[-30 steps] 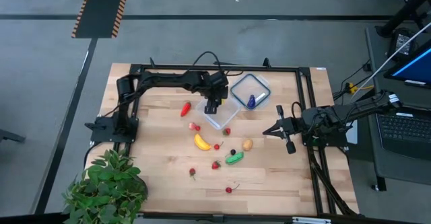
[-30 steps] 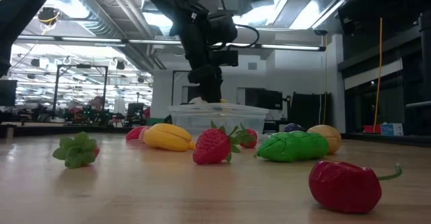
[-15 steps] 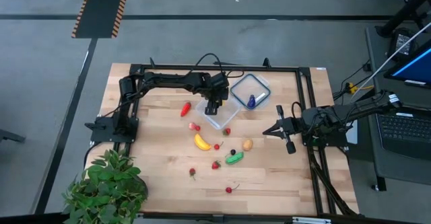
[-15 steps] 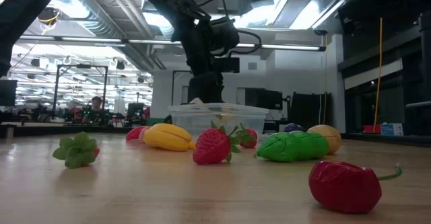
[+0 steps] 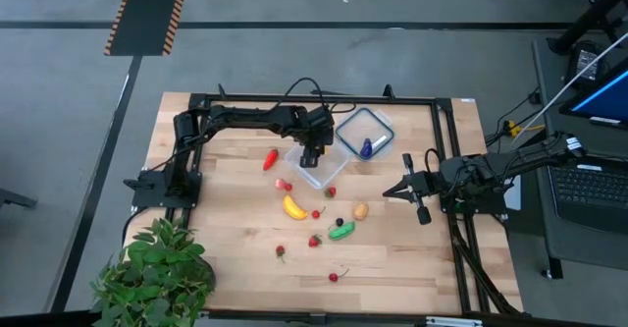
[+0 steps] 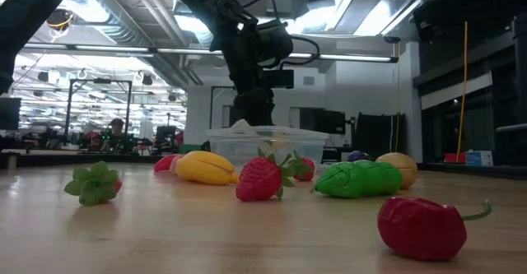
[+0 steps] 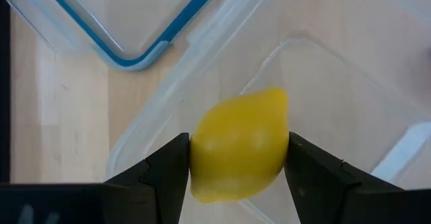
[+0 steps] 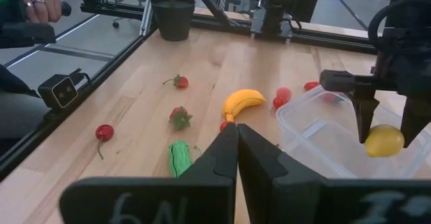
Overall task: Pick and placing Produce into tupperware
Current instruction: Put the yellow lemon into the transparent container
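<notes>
Left pincer (image 7: 237, 158) grips lemon (image 7: 240, 144) over empty tupperware (image 5: 320, 168), not yet released. About 10 Produce items left on bench (image 5: 235, 239). Right pincer (image 8: 237, 146) closed, idle.

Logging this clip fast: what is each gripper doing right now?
Left gripper: shut on the yellow lemon, held over the tupperware.
Right gripper: shut, empty, waiting at the table's right side.
</notes>
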